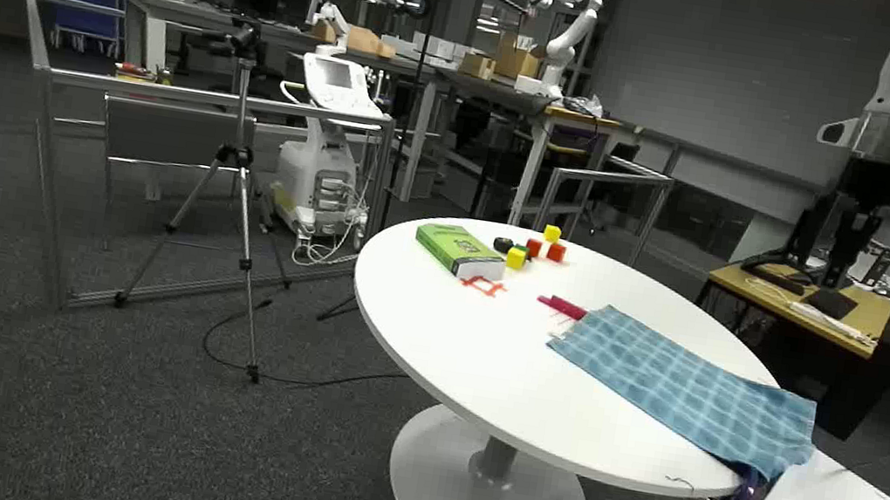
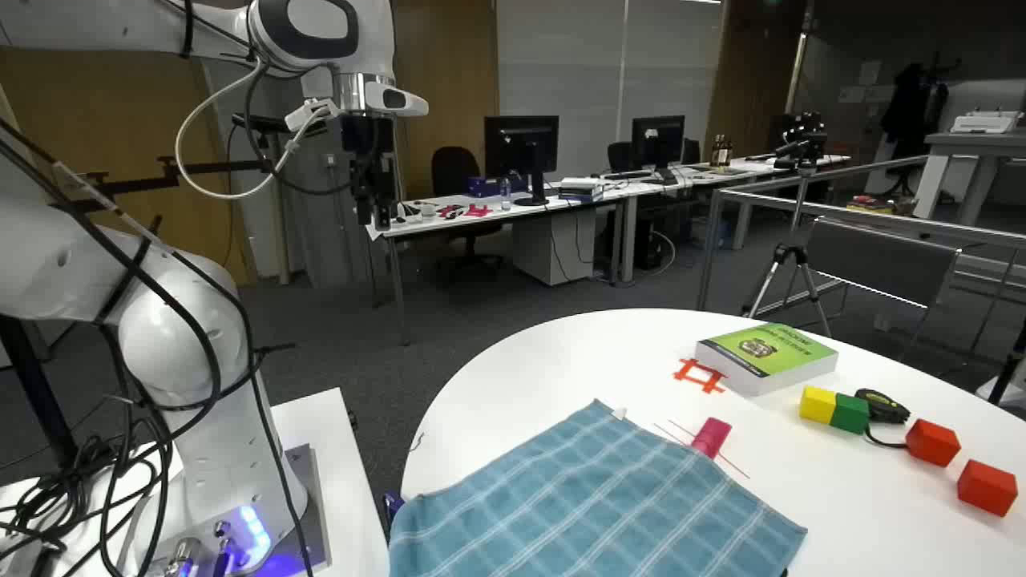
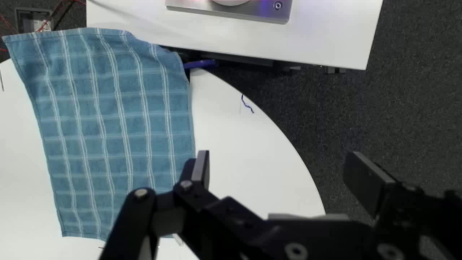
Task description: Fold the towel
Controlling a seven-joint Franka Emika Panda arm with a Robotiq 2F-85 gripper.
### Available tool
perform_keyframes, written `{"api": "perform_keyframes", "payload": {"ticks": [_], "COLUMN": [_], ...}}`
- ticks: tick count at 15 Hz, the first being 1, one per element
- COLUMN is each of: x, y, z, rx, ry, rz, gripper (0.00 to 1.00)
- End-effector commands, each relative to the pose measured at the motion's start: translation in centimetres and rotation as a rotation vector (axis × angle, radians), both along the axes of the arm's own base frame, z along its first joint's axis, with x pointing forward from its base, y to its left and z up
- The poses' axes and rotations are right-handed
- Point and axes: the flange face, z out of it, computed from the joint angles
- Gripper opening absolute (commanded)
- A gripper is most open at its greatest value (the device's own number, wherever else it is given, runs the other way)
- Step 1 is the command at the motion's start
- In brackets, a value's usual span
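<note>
The towel is blue with white check lines. It lies spread mostly flat on the round white table in both exterior views (image 1: 685, 387) (image 2: 597, 505), with one end at the table's edge by the robot base. In the wrist view the towel (image 3: 108, 126) fills the left side, and its upper end reaches past the table edge to the robot's bench. My gripper (image 1: 815, 272) is high above the table and touches nothing. It also shows in an exterior view (image 2: 373, 223) and in the wrist view (image 3: 278, 158), where its fingers are wide apart and empty, right of the towel.
The round table (image 1: 433, 328) also bears a green book (image 1: 458, 248), a pink object (image 2: 711, 437), an orange frame-like piece (image 2: 699, 375), a tape measure (image 2: 882, 406) and several coloured blocks (image 2: 932, 442). The robot's white bench (image 3: 317, 36) adjoins the table.
</note>
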Motion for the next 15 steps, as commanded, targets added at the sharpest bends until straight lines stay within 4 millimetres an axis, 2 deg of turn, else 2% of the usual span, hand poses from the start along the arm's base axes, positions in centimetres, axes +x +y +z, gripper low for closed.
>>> {"api": "perform_keyframes", "payload": {"ticks": [1, 4, 8, 11, 15], "x": [0.0, 0.6, 5.2, 9.4, 14.6], "y": [0.0, 0.2, -2.1, -5.9, -13.0], "z": [0.1, 0.0, -1.1, -3.5, -7.3], "rx": [0.000, 0.032, 0.090, 0.122, 0.122], "ry": [0.000, -0.034, -0.121, -0.215, -0.205], "rz": [0.000, -0.034, -0.231, -0.375, -0.367], "gripper": [1.00, 1.00, 1.00, 1.00, 1.00]}}
